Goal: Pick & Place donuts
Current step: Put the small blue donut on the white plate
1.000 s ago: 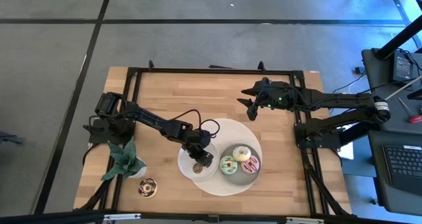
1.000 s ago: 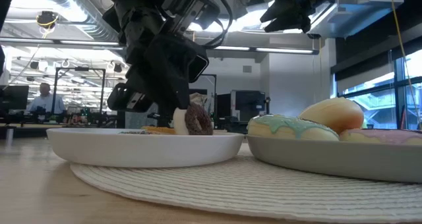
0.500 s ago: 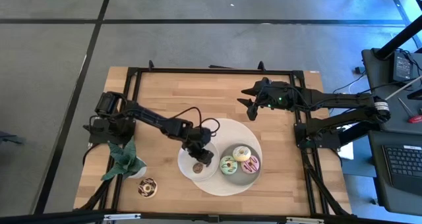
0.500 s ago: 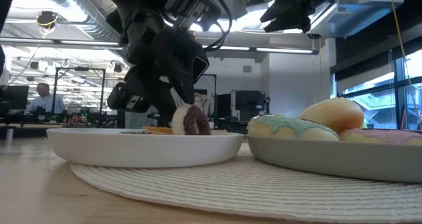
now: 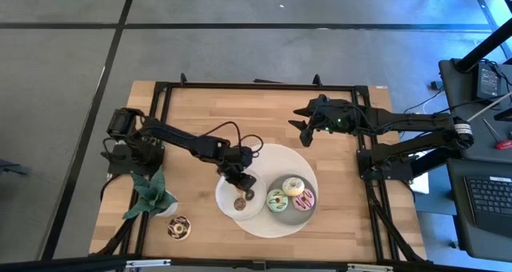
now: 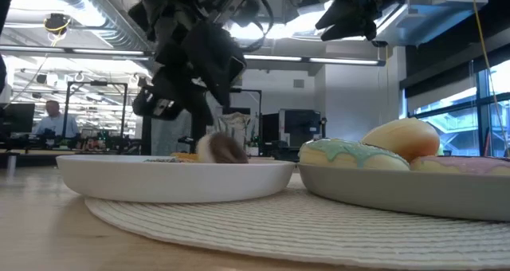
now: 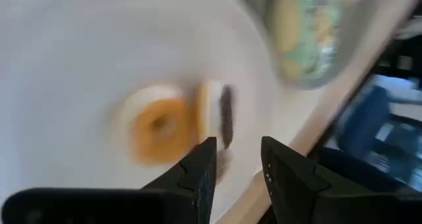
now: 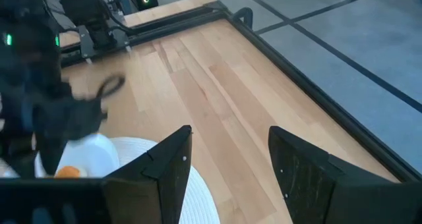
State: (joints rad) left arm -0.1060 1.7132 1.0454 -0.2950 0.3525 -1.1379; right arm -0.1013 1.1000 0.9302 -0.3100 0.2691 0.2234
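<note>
While the left end effector (image 5: 245, 180) is held just above the white plate (image 5: 226, 200), its fingers are seen parted with nothing between them. On that plate a small brown donut (image 5: 239, 203) is seen lying beside an orange donut (image 7: 156, 127). Next to it, on the round mat (image 5: 276, 162), a grey plate (image 5: 290, 179) is filled with a green donut (image 5: 277, 200), a white donut (image 5: 293, 186) and a pink donut (image 5: 304, 199). A chocolate donut (image 5: 179, 227) is left on the counter (image 5: 208, 112) near the plant (image 5: 150, 194). The right end effector (image 5: 302, 124) is held apart over the far side of the counter, its fingers spread and empty.
</note>
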